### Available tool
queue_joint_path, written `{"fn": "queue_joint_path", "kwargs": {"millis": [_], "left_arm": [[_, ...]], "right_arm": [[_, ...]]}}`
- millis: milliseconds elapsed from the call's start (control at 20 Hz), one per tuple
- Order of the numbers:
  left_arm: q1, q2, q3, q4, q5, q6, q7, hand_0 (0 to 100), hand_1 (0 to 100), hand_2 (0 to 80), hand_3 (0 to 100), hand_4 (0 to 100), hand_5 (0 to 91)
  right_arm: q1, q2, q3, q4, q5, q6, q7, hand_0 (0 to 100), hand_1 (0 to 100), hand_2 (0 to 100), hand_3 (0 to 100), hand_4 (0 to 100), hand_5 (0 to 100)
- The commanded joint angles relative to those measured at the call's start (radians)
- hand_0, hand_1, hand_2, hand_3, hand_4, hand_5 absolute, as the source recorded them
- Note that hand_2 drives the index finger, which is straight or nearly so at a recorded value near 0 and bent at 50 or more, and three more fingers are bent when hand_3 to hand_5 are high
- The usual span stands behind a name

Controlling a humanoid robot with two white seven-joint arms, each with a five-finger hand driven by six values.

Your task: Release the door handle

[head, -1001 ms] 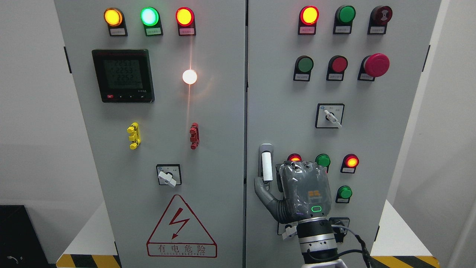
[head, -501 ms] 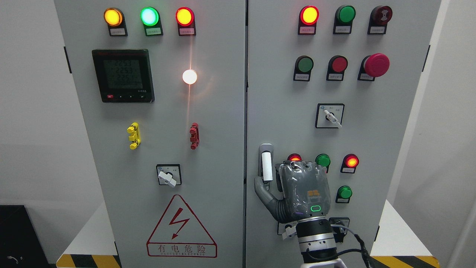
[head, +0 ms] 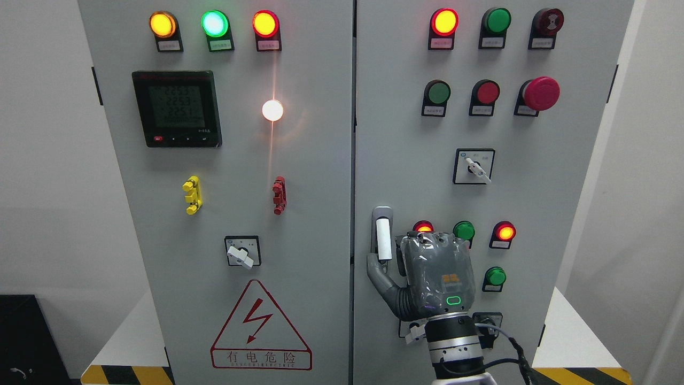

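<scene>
The door handle (head: 383, 239), a white upright bar in a grey mount, sits at the left edge of the right cabinet door (head: 406, 160). My right hand (head: 435, 272) comes up from the bottom edge and hangs just right of the handle, its grey back facing me. Its thumb (head: 377, 271) is spread out to the left, under the handle's lower end. Nothing wraps around the white bar, which shows in full. The other fingers point toward the door and are mostly hidden behind the hand. My left arm is out of view.
Lit red lamps (head: 505, 232) and green buttons (head: 495, 276) sit close to the right of the hand. A rotary switch (head: 474, 166) is above it. The left door (head: 240, 187) carries a meter, lamps and a warning triangle. White walls flank the cabinet.
</scene>
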Motion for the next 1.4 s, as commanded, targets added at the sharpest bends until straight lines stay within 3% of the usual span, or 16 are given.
{"fn": "queue_joint_path", "kwargs": {"millis": [0, 1352], "left_arm": [[0.009, 0.0, 0.0, -0.001, 0.0, 0.0, 0.0, 12, 56, 0.0, 0, 0, 0.0], [0.009, 0.0, 0.0, 0.001, 0.0, 0.0, 0.0, 12, 56, 0.0, 0, 0, 0.0]], "right_arm": [[0.0, 0.002, -0.003, 0.001, 0.0, 0.002, -0.004, 47, 38, 96, 100, 100, 100], [0.0, 0.002, -0.007, -0.003, -0.002, 0.023, -0.007, 48, 40, 97, 100, 100, 100]]}}
